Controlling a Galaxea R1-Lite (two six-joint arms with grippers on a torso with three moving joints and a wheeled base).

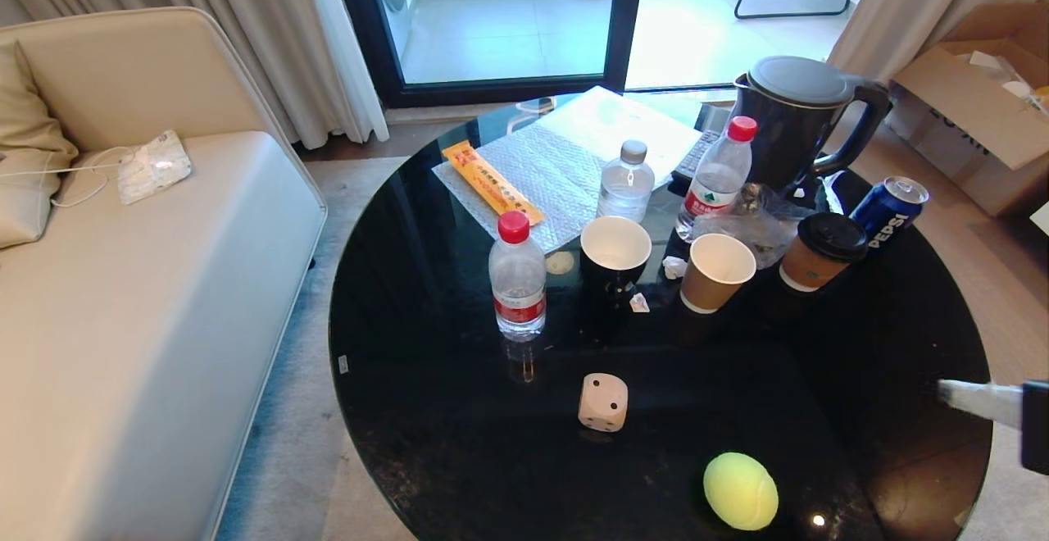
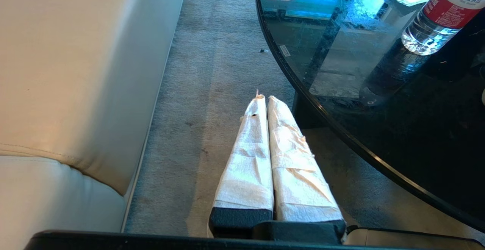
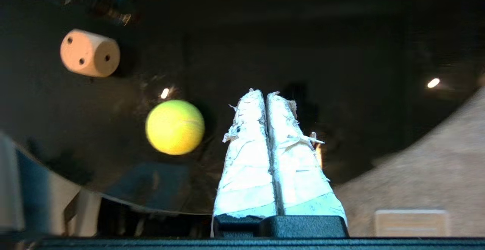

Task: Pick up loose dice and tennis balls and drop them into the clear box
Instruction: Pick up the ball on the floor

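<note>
Just beside the right gripper's closed fingers point(image 3: 246, 128) lies a tennis ball point(image 3: 175, 127).

A round black glass table point(image 1: 426, 410) carries everything. On it lie a beige die point(image 1: 603, 402), a tennis ball point(image 1: 740, 491), bottles, cups and a kettle point(image 1: 799, 119).

Head view: high, looking forward and down across round black table point(image 1: 426, 410). Left wrist view: low, behind pressed-together jaws, facing carpet beside table edge. Right wrist view: close above tabletop; tennis ball point(image 3: 175, 127) beside jaws, beige die point(image 3: 89, 53) beyond. Head view shares both.
</note>
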